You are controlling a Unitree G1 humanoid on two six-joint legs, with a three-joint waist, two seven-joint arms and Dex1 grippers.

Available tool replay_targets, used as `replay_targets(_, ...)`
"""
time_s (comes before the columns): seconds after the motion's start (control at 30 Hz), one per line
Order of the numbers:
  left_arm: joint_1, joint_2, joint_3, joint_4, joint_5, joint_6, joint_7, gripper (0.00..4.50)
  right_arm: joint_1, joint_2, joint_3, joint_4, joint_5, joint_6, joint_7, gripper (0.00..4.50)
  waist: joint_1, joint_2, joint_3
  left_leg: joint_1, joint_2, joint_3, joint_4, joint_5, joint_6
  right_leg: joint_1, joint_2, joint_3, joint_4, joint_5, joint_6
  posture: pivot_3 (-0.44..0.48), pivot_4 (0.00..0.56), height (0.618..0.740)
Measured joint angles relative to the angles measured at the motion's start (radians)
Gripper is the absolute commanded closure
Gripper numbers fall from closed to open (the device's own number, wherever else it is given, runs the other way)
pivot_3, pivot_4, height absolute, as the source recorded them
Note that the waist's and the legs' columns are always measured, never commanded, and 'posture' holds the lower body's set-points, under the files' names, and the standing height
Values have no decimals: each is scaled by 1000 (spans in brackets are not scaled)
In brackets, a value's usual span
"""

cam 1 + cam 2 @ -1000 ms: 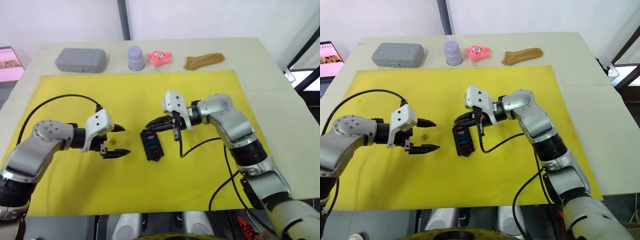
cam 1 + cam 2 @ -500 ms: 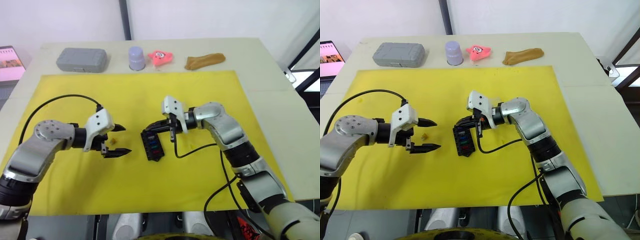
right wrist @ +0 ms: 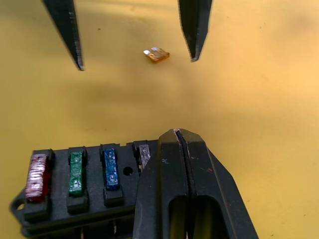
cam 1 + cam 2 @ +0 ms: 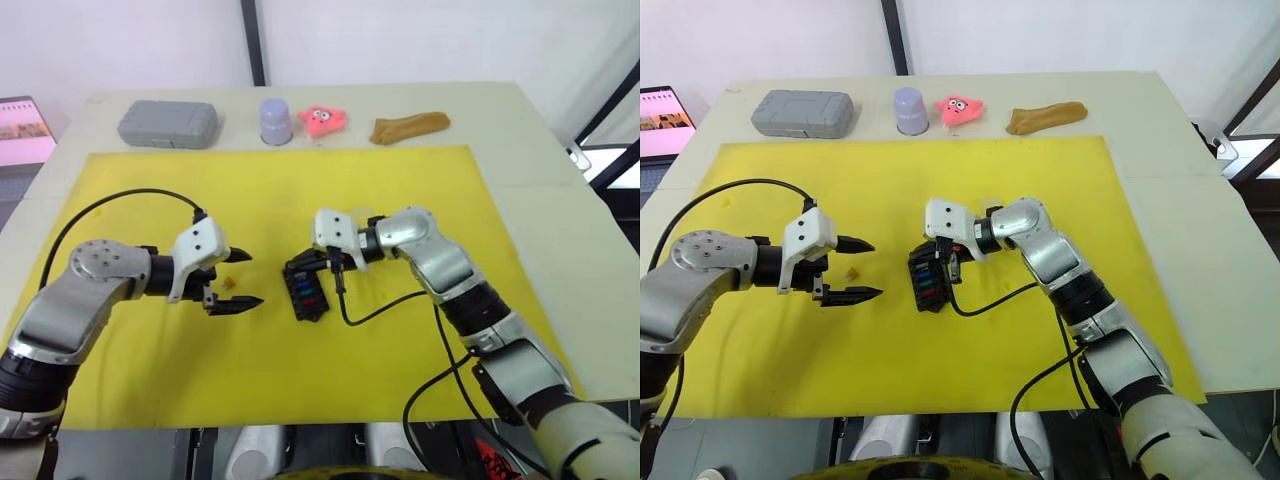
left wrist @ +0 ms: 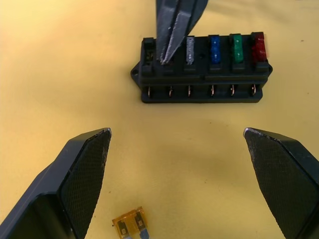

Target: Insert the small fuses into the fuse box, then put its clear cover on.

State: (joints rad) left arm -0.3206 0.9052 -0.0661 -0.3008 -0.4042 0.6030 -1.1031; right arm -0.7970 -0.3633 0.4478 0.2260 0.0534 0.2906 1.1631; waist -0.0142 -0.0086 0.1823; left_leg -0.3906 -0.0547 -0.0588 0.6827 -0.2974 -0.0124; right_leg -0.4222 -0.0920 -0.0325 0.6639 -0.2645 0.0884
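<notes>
Right now the right gripper [image 5: 165, 47] has its fingers pressed together, tips down on the fuse box [image 4: 304, 290] at the slot next to the clear-grey fuse [image 5: 190, 50] — looks like it's seating a fuse, tho whether one sits under the tips can't be told. Box sits mid yellow mat [image 4: 300, 190], between both grippers. Already in, along the row: grey, blue fuse [image 5: 215, 49], green fuse [image 5: 236, 47], red fuse [image 5: 257, 45].

Left gripper [image 4: 243, 280] is wide open, holding nothing, hovering just off the mat w/ the orange fuse [image 5: 130, 223] lying flat between its fingers, near the box but apart from it.

Judgement on doing this well: press straight down, not angled, so the blades go in w/o tipping the box — box is light and unheld, could skid. Lift the right tips clear before the left moves in. Orange fuse is flat on the mat, so the left needs to close low on its narrow sides, then turn it blades-down for the end slot.

Clear cover — can't make it out. Grey case [image 4: 167, 123] is at the far edge, untouched.
</notes>
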Motion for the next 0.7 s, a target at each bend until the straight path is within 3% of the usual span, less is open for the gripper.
replay_targets(0.33,-1,-3,0,0,0,1,3,0,-22,-7,29,0,-29,5,11,4478,3,0,-8,0,0,0,0,0,1,1,0,0,0,0,0,0,150,731)
replay_targets(0.57,-1,-3,9,0,-14,22,7,0,-8,-7,-75,-36,90,169,31,4478,1,1,-7,-2,0,0,0,0,1,-2,-2,0,0,0,0,0,150,731)
replay_targets(0.7,-8,-3,74,0,-66,73,25,0,-27,-42,-155,-94,159,258,35,4478,0,1,-7,-3,0,0,0,-1,1,-3,-2,0,0,0,0,0,150,731)
